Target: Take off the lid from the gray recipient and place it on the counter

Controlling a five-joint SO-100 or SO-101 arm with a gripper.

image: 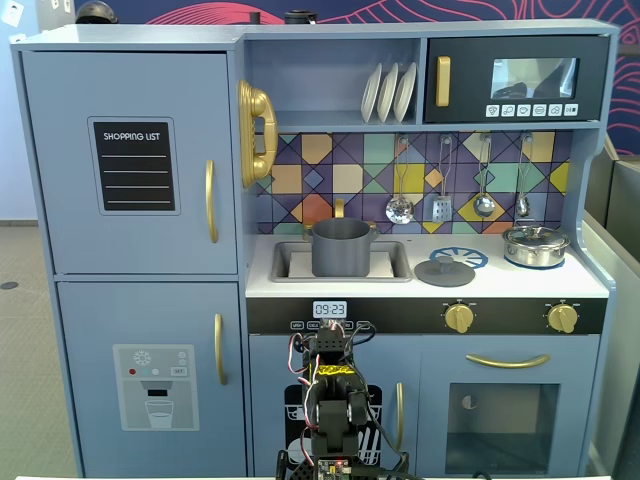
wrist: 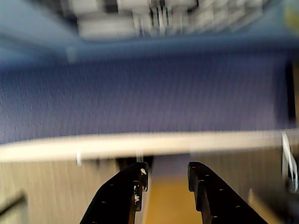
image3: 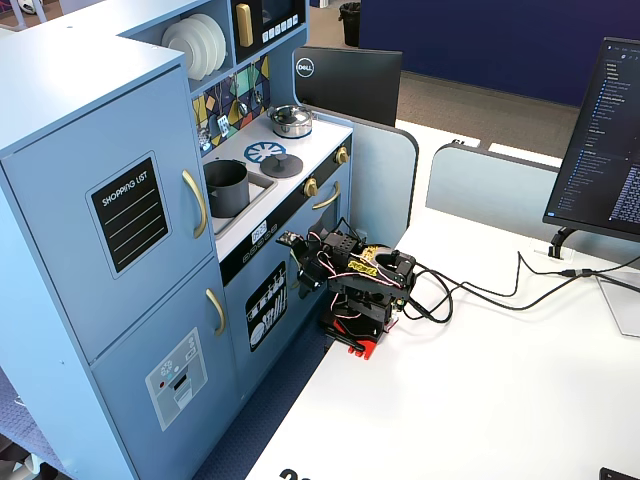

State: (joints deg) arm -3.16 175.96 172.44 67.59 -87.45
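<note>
The gray pot (image: 340, 250) stands in the sink cut-out with its top uncovered; it also shows in the other fixed view (image3: 227, 188). The dark gray lid (image: 444, 270) lies flat on the white counter (image: 500, 285), at the front edge of the printed blue burner ring, and shows in the other fixed view too (image3: 283, 166). My arm is folded low in front of the kitchen's lower doors, well below the counter. My gripper (wrist: 167, 170) is open and empty in the blurred wrist view, with a clear gap between the black fingers. In a fixed view it (image3: 296, 246) points at the cabinet front.
A small shiny silver pan (image: 535, 245) with its own lid sits at the counter's right end. Utensils hang on the tiled back wall. Cables (image3: 480, 290) trail across the white table behind the arm. A monitor (image3: 600, 140) stands at the right.
</note>
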